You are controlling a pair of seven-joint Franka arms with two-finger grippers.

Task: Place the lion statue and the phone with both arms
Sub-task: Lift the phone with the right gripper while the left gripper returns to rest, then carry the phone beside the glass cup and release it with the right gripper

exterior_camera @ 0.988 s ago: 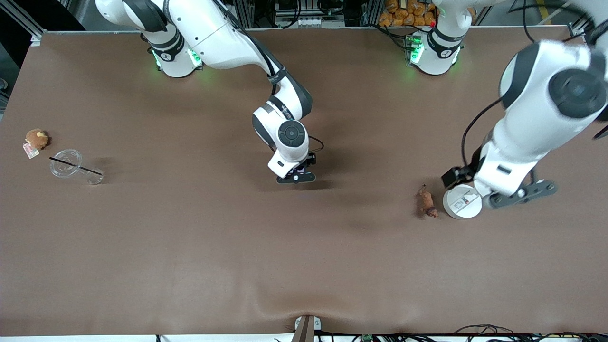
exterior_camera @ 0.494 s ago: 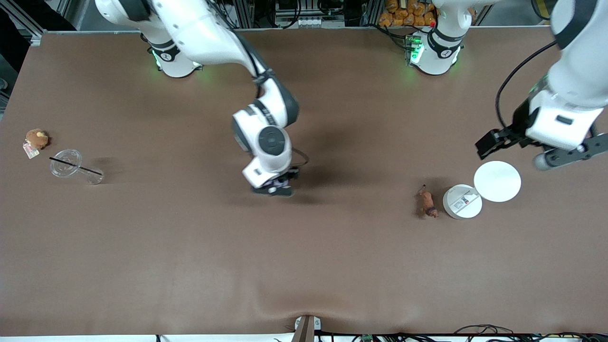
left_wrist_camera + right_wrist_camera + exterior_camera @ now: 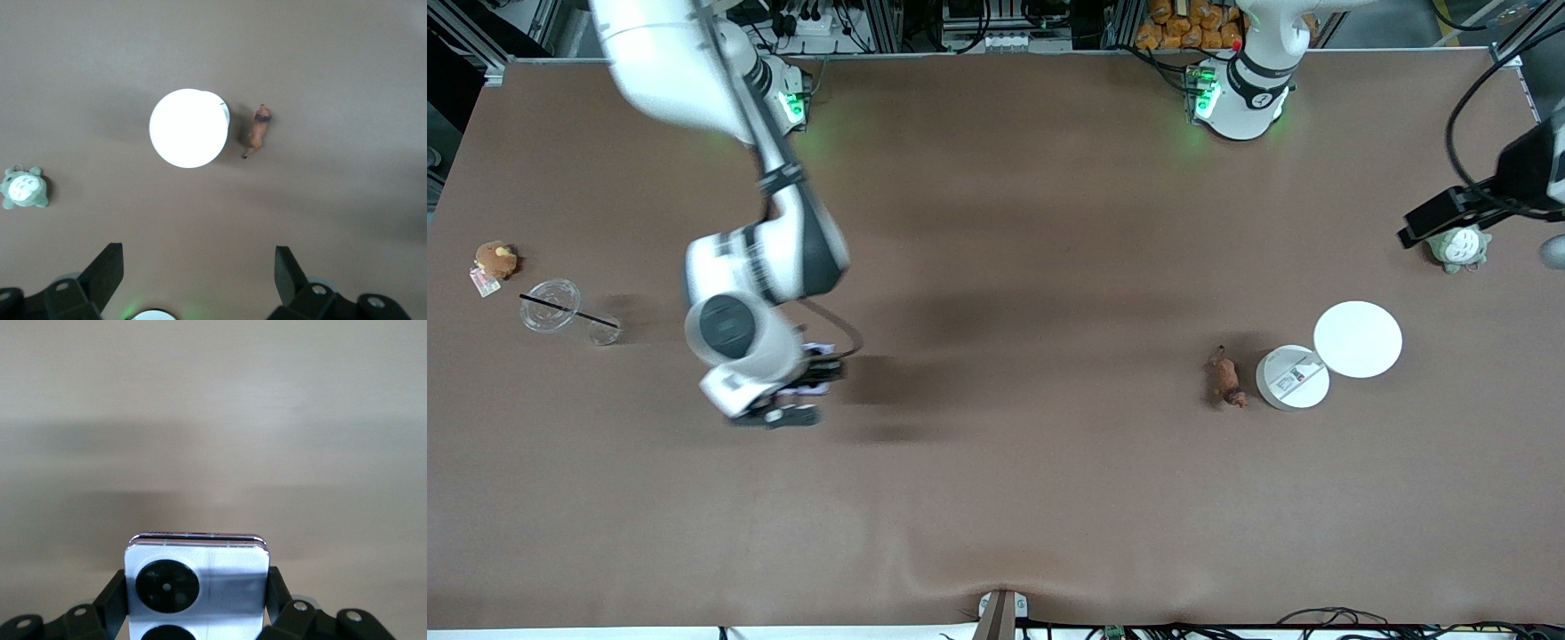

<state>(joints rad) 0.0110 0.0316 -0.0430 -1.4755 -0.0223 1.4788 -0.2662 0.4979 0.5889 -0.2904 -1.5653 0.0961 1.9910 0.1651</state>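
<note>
The lion statue lies on the brown table beside a small white disc, toward the left arm's end. It also shows in the left wrist view. My left gripper is open and empty, high over the table. In the front view its black end shows at the edge, by the grey-green plush. My right gripper is shut on the lavender phone and holds it well above the table toward the right arm's end. The right wrist view shows the phone between the fingers, its black camera circles facing the camera.
Two white discs, one small and one larger, lie beside the lion. A grey-green plush sits farther from the front camera. At the right arm's end are a brown plush and a clear cup with a straw.
My right arm has swept the phone toward the right arm's end and nearer the front camera. My left arm has pulled away from the discs, uncovering the larger disc and the grey-green plush.
</note>
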